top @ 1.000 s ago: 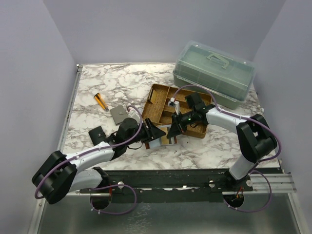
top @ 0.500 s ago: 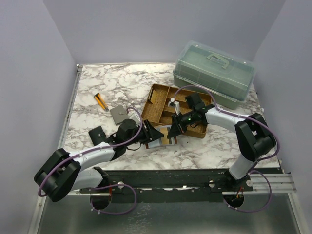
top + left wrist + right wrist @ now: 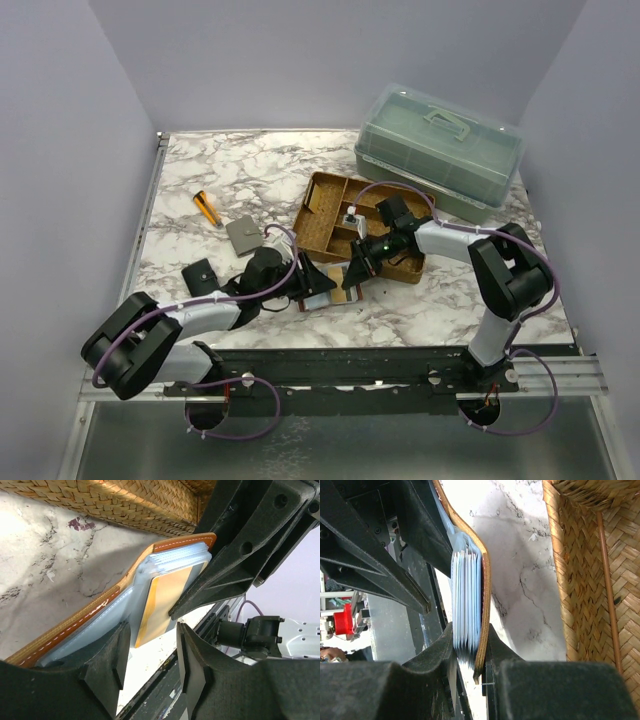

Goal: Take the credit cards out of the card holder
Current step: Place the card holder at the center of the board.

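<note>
A woven tan tray with several compartments sits near the middle of the marble-patterned table. A translucent green lidded box with a top handle stands just behind it to the right. Left of the tray lie a grey wallet, an orange pen farther back, and a black wallet nearer the front.

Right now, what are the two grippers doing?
Left gripper: open, fingertips flanking the end of an orange card.
Right gripper: shut on the card holder.
</note>
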`<state>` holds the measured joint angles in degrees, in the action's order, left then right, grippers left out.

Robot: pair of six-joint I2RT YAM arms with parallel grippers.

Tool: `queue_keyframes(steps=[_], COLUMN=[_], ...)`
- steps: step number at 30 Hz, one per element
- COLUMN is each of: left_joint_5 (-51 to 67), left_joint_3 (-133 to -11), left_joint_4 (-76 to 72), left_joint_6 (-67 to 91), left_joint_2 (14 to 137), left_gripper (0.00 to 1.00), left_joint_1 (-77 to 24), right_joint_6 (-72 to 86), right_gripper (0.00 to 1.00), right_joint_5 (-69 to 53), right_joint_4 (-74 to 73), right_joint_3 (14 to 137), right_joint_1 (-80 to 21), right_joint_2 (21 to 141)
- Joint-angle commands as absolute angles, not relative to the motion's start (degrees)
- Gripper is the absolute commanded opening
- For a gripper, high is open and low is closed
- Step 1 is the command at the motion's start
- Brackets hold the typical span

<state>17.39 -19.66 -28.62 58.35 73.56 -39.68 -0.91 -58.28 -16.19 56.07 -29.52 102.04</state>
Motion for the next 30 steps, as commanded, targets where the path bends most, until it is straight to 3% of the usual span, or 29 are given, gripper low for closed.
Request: queue_keyframes(steps=[1, 18, 24, 30], left_joint_5=[18.7, 21.1, 20.0, 19.7], left_joint_3=[-18.3, -17.7, -17.5, -17.7], left_joint_4=[-32.3, -34.2, -34.3, -34.2], left_joint_6=[58.3, 58.2, 57.7, 56.5], left_joint_2=[74.6, 73.5, 75.9, 76.9], left_gripper=[0.47, 0.35, 0.47, 0.48], left_joint_1=[-39.3, -39.2, -39.2, -39.2], right_joint_6=[-0.2, -0.2, -0.2, -0.3], right_gripper=[0.0, 0.0, 0.0, 0.0], right_joint_5=[-65.6, -64.7, -65.8, -66.3], right_joint_4=[-14.1, -14.5, -14.5, -14.5], right_joint_3=[56.6, 57.1, 57.1, 57.1], right_joint_1=[-29.7, -29.7, -29.7, -29.7], right_joint_2=[102.5, 103.2, 103.1, 103.2])
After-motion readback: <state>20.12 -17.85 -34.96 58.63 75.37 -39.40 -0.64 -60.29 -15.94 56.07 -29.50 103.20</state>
